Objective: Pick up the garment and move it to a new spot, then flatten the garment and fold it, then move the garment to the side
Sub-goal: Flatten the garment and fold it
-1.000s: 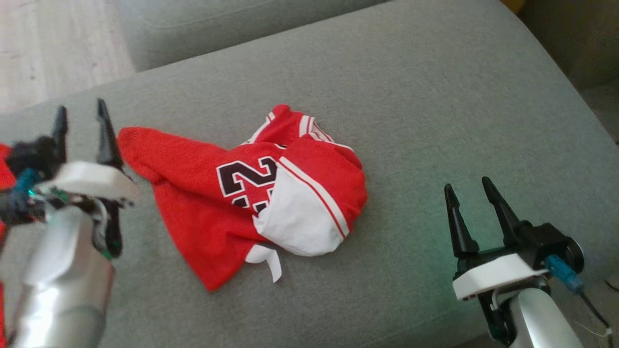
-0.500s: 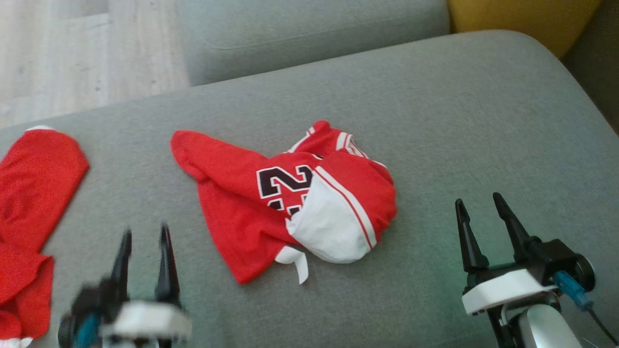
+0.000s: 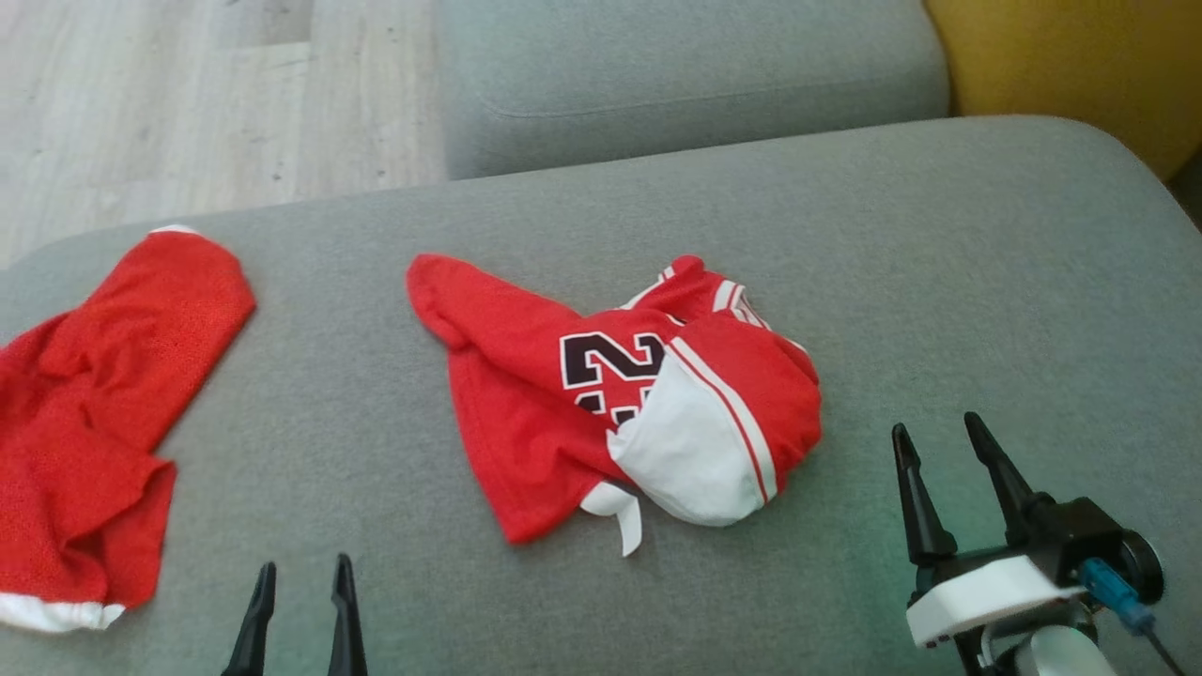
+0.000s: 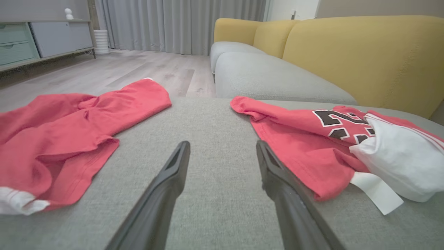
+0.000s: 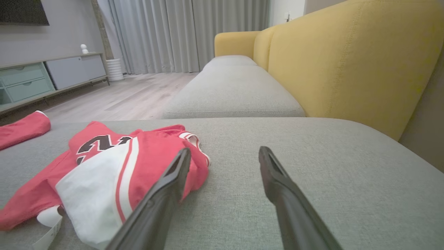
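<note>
Showing the numbered red jersey [image 3: 516,422] lying crumpled at the middle of the grey sofa seat [image 3: 939,282], white lining turned outward, touching neither claw. Showing the left gripper [image 3: 302,573], poised by the jersey's far left end a second ago, now drawing back to the lower edge of the head view, fingers spread wide and pinching nothing. Showing the right gripper [image 3: 937,432] waiting near the jersey's right side, likewise spread and empty. Reflecting a camera shift as well, bringing a second red garment [image 3: 103,404] into the frame at far left, well apart from the jersey. Suggesting, as a judgement, relocation done, with flattening and folding not yet begun. Regarding containers: showing a drawer cabinet [image 4: 20,45] across the floor, drawers shut, contents hidden.
</note>
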Motion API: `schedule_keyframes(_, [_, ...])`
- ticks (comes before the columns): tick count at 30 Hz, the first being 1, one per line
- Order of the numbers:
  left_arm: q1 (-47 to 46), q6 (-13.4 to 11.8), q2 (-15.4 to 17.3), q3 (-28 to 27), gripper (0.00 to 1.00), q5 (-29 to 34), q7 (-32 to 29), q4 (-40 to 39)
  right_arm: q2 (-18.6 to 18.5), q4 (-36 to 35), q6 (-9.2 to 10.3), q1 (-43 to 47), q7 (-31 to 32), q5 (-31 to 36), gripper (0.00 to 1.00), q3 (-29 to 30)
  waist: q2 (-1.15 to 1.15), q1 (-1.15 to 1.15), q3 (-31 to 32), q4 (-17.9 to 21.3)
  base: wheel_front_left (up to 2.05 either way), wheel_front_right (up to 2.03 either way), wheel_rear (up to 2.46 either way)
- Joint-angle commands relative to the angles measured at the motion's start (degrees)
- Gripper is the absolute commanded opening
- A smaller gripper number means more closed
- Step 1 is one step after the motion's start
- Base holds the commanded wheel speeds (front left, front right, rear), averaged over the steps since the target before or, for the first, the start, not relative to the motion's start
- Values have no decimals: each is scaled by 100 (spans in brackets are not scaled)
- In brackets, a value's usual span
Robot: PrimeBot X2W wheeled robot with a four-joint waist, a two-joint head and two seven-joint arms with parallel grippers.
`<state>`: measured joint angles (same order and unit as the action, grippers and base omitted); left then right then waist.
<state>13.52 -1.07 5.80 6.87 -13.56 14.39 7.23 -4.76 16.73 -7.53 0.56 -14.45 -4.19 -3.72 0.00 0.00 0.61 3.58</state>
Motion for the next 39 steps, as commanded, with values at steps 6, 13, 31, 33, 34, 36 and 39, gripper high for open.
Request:
schedule_keyframes(6, [-110, 171, -173, -421, 100, 144, 61, -119, -71, -103, 4, -89, -55, 27, 100, -152, 0, 0, 47, -192, 0, 0, 0])
schedule_keyframes(13, [-247, 281, -233, -566, 100, 211, 61, -68, -38, -43, 4, -85, -55, 7, 100, -213, 0, 0, 49, -203, 0, 0, 0])
schedule_keyframes(31, [-360, 509, -290, -420, 100, 217, 61, 37, -34, -5, 4, -196, -55, -32, 100, -320, 0, 0, -41, 22, 0, 0, 0])
schedule_keyframes(33, [-435, 595, -290, -175, 100, 184, 61, 171, -39, -16, 4, -224, -55, -32, 100, -331, 0, 0, -86, 72, 0, 0, 0])
schedule_keyframes(34, [-480, 636, -290, -30, 100, 194, 61, 297, -41, -17, 4, -243, -55, -33, 100, -340, 0, 0, -106, 99, 0, 0, 0])
schedule_keyframes(36, [-603, 710, -290, 255, 100, 174, 32, 614, -41, -17, 4, -284, -55, -40, 100, -372, 0, 0, -149, 169, 0, 0, 0])
schedule_keyframes(39, [-842, 782, -291, 597, 100, 42, -129, 1091, -36, -22, 4, -321, -55, -59, 100, -394, 0, 0, -211, 286, 0, 0, 0])
